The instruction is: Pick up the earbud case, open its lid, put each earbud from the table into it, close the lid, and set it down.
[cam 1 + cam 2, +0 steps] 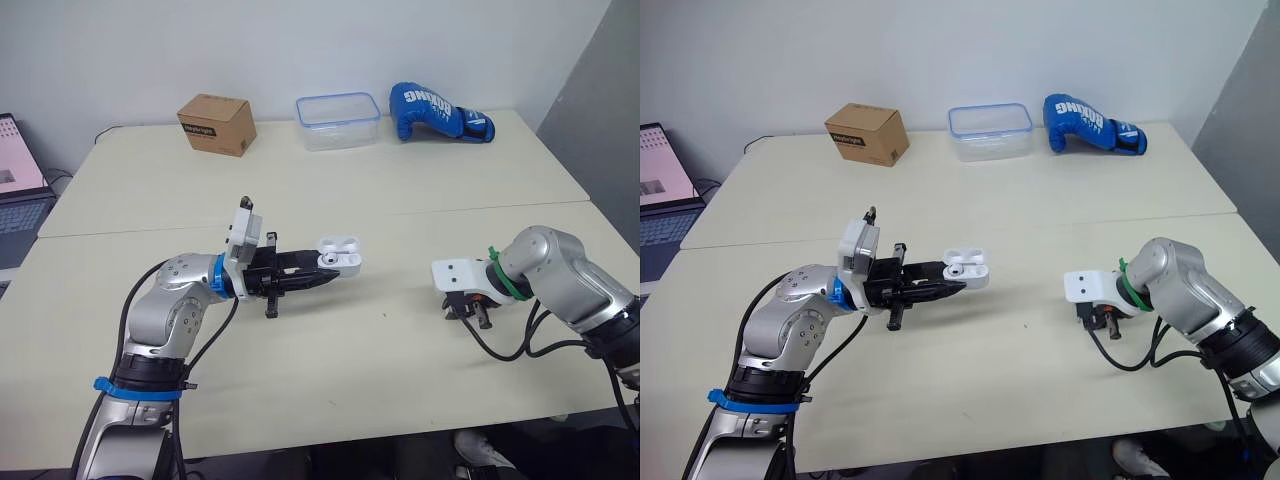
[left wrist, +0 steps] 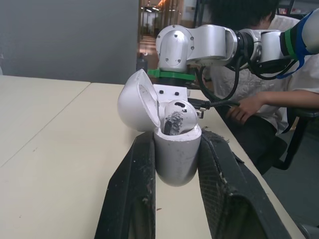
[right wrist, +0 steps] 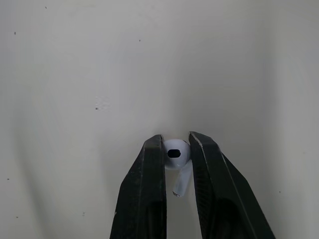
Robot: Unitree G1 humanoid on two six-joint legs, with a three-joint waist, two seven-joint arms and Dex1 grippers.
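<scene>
My left gripper point(image 1: 325, 272) is shut on the white earbud case point(image 1: 340, 255), holding it above the middle of the table. The case's lid point(image 2: 137, 102) stands open, and one earbud point(image 2: 177, 117) sits inside the case body point(image 2: 177, 152). Over at the right, my right gripper point(image 1: 470, 312) points down at the tabletop. In the right wrist view its two black fingers point(image 3: 149, 189) are closed on the second white earbud point(image 3: 177, 155), right at the table surface.
Along the far edge stand a brown cardboard box point(image 1: 216, 123), a clear plastic container with a blue rim point(image 1: 338, 120) and a blue boxing glove point(image 1: 438, 113). A laptop point(image 1: 20, 190) sits off the table's left side. A person sits near my right arm.
</scene>
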